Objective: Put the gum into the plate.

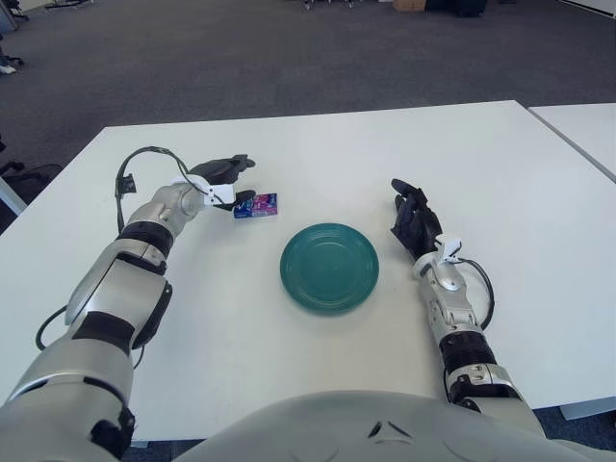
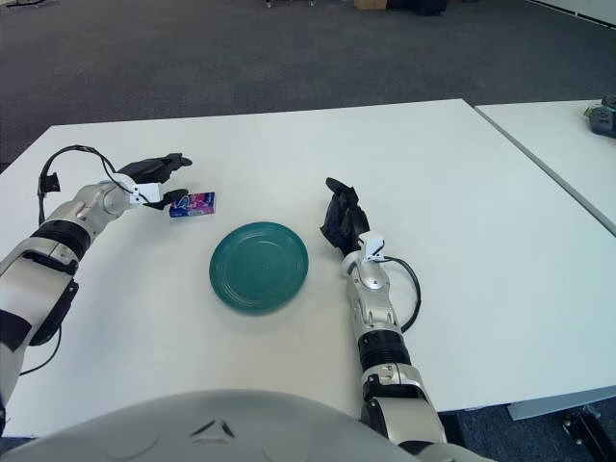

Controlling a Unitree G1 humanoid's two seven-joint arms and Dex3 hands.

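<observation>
A small blue and purple gum pack [image 1: 258,204] lies flat on the white table [image 1: 318,154], up and left of the round teal plate [image 1: 329,267], which holds nothing. My left hand [image 1: 231,182] is low over the table just left of the pack. Its fingers [image 1: 234,165] are spread beyond the pack's far left corner and its thumb is at the pack's left end, so the hand is open around that end without gripping it. My right hand [image 1: 414,221] shows to the right of the plate, fingers relaxed and holding nothing.
A second white table [image 1: 582,130] stands at the right, with a narrow gap between the two. A black cable [image 1: 130,173] loops from my left forearm. Dark carpet lies beyond the table's far edge.
</observation>
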